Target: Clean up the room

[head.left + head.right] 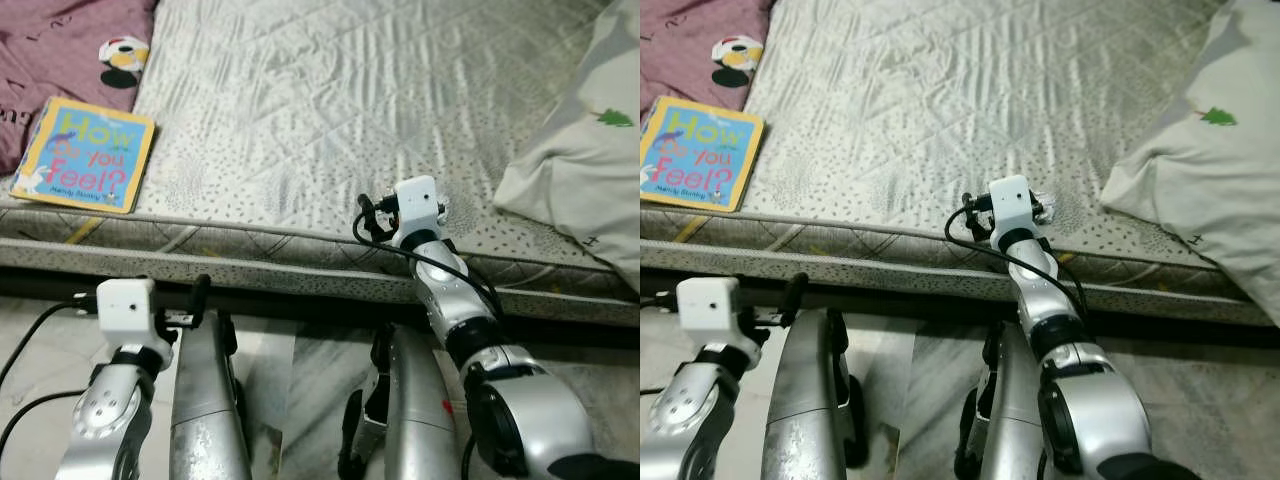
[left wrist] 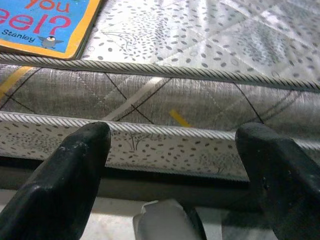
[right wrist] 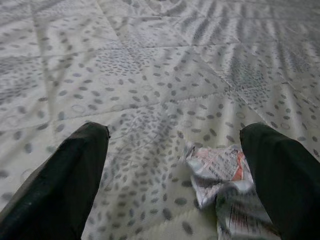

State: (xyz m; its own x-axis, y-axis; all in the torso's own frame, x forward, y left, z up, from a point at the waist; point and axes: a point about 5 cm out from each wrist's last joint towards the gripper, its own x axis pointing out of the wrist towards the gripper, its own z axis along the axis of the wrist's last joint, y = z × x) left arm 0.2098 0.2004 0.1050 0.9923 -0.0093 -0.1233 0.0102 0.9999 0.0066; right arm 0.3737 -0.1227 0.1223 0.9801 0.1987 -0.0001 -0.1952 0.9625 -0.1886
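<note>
Crumpled wrapper [image 3: 223,192] lies on the mattress [image 1: 330,110] near its front edge, between the spread, empty fingers of the right hand [image 3: 175,170], which reaches low and forward, apparently lined up to pinch it. Left hand [image 2: 175,165], also released, hangs below the mattress edge. A book [image 1: 82,154] rests at the mattress's left, a pillow [image 1: 580,150] at its right.

We note a crumpled white printed paper wrapper [image 3: 227,187] lying on the grey quilted mattress [image 1: 330,110], near its front edge, right of centre.
</note>
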